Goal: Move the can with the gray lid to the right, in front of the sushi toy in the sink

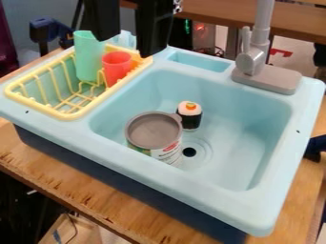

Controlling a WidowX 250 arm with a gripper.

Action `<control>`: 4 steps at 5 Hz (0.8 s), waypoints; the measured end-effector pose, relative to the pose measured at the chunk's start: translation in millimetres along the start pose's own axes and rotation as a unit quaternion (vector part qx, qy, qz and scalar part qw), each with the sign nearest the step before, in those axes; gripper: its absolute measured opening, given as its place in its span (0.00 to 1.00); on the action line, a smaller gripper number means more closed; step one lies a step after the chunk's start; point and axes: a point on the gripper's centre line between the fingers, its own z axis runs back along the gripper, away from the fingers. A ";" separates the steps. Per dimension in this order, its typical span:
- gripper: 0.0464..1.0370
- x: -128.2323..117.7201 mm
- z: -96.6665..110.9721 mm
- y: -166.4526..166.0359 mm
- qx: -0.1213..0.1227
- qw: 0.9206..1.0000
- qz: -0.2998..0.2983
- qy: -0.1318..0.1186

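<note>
Here's the green cup (89,57), upright in the yellow rack (75,116) at one side of the sink (210,183), and right by it the red cup (117,70), in that same rack, a touch nearer the sink's basin. Over them, past the rack side of the sink, hangs the gripper (127,46): jaws apart, nothing seen clamped between them. One of its fingers overlaps the green cup's top in the view; whether they touch, I can't tell. Behind the rack, just off the sink's far edge, there's a pale blue thing (126,39), partly hidden.

So how far along are we? No grip made on anything, by the look of it; I'd call it hands-free for now, with any grasping and placing left to do. Both cups sit in the rack, and nothing marks either one as finished with.

Down in the sink, a can (154,129) with a grey top stands beside the drain (189,152), and just beside it is a small black-and-white thing (189,118) with an orange tip. Up at the sink's back rim rises the grey faucet (252,59), and under the whole sink runs the wooden table (96,198).
</note>
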 end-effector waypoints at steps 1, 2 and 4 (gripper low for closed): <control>0.96 0.1 -7.1 0.0 -0.001 1.000 -0.002 0.013; 0.96 5.1 -22.0 0.3 -0.026 0.999 -0.020 -0.002; 0.96 10.5 -46.6 5.1 -0.087 0.995 -0.045 -0.030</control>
